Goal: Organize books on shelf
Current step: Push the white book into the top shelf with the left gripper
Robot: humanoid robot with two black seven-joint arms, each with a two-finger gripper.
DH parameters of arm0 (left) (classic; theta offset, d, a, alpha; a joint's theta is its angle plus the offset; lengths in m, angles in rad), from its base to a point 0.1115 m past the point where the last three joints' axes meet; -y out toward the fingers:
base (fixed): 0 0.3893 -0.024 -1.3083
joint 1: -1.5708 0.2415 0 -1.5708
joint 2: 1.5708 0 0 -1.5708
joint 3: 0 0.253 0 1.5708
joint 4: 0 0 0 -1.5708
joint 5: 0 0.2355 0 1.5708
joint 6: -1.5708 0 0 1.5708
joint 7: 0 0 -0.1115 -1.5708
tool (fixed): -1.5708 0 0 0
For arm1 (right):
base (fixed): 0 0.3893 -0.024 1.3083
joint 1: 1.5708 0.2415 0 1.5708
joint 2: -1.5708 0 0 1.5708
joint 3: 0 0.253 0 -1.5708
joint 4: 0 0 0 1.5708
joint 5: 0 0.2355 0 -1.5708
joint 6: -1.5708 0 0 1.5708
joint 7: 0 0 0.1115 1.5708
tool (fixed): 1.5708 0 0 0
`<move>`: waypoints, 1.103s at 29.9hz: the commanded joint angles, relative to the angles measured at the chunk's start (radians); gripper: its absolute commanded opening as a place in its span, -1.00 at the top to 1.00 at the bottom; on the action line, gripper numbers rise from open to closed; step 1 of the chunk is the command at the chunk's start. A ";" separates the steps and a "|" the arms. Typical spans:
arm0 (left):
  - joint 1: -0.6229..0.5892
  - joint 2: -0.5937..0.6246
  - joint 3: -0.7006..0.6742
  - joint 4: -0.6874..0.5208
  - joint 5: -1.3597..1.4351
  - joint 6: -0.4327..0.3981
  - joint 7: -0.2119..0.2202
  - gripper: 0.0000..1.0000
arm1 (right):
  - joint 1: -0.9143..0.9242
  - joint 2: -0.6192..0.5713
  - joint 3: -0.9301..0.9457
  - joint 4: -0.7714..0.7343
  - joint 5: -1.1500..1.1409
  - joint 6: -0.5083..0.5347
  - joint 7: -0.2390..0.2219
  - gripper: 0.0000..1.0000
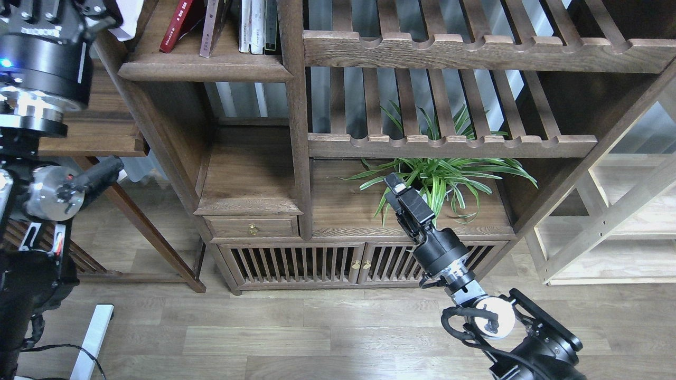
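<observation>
The books stand at the top left on the dark walnut shelf (206, 69) with a rounded front lip. A red-maroon book (180, 25) leans to the right, and a brownish book (213, 29) leans beside it. White books (255, 26) stand upright against the post. Their tops are cut off by the frame. My left gripper (79, 18) is at the top left corner, left of the books, mostly out of frame. My right gripper (396, 184) is low in front of the plant, fingers together and empty, far from the books.
A potted spider plant (449, 174) sits in the lower compartment behind my right gripper. Two slatted racks (449, 145) span the right side. A drawer (253, 228) and slatted cabinet doors (296, 264) lie below. A pale wood frame (607, 227) stands at the right.
</observation>
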 commanded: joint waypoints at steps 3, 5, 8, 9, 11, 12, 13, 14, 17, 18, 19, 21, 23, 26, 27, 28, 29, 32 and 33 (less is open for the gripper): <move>-0.060 0.059 0.022 0.047 0.007 0.004 0.027 1.00 | 0.000 0.035 -0.011 -0.012 0.000 0.000 0.001 -0.63; -0.103 0.091 0.044 0.084 0.004 0.002 0.031 1.00 | 0.000 0.038 -0.019 -0.012 0.000 0.000 0.001 -0.63; -0.184 0.121 0.076 0.160 -0.007 -0.008 0.028 1.00 | 0.000 0.041 -0.020 -0.012 0.002 0.000 0.001 -0.63; -0.211 0.125 0.086 0.186 -0.007 -0.010 0.025 1.00 | 0.000 0.041 -0.020 -0.012 0.002 0.000 0.002 -0.63; -0.279 0.127 0.123 0.254 -0.014 -0.011 0.019 1.00 | 0.000 0.041 -0.020 -0.012 0.002 0.000 0.002 -0.63; -0.310 0.127 0.139 0.280 -0.020 -0.011 0.016 1.00 | 0.001 0.041 -0.020 -0.012 0.002 0.000 0.002 -0.63; -0.343 0.127 0.162 0.314 -0.033 -0.013 0.013 1.00 | 0.001 0.041 -0.019 -0.012 0.002 0.000 0.002 -0.63; -0.368 0.127 0.181 0.341 -0.042 -0.011 0.007 1.00 | 0.001 0.041 -0.019 -0.012 0.002 0.000 0.002 -0.63; -0.442 0.128 0.260 0.430 -0.083 -0.011 -0.039 1.00 | 0.000 0.038 -0.019 -0.012 0.002 0.000 0.002 -0.63; -0.460 0.130 0.278 0.452 -0.094 -0.011 -0.049 1.00 | 0.000 0.038 -0.017 -0.012 0.002 0.000 0.002 -0.63; -0.482 0.130 0.303 0.479 -0.109 -0.011 -0.058 1.00 | -0.002 0.035 -0.017 -0.012 0.002 0.000 0.002 -0.63; -0.517 0.130 0.340 0.524 -0.128 -0.011 -0.068 1.00 | -0.002 0.030 -0.016 -0.012 0.002 0.000 0.002 -0.63; -0.554 0.130 0.375 0.576 -0.149 -0.011 -0.093 1.00 | -0.002 0.027 -0.011 -0.012 0.002 0.000 0.001 -0.63; -0.601 0.130 0.429 0.644 -0.191 -0.013 -0.119 1.00 | -0.002 0.025 -0.008 -0.012 0.003 0.000 0.002 -0.63; -0.621 0.130 0.450 0.668 -0.209 -0.011 -0.128 1.00 | -0.003 0.025 -0.008 -0.012 0.003 0.000 0.001 -0.63; -0.635 0.131 0.465 0.685 -0.221 -0.013 -0.134 1.00 | -0.002 0.025 -0.008 -0.012 0.003 0.000 0.001 -0.63; -0.647 0.131 0.482 0.702 -0.235 -0.013 -0.142 1.00 | -0.003 0.025 -0.011 -0.012 0.003 0.000 0.001 -0.63; -0.680 0.133 0.519 0.757 -0.269 -0.013 -0.164 1.00 | -0.002 0.029 -0.017 -0.011 0.003 0.000 0.002 -0.63; -0.690 0.133 0.531 0.777 -0.276 -0.013 -0.170 1.00 | -0.002 0.029 -0.017 -0.011 0.003 0.000 0.001 -0.63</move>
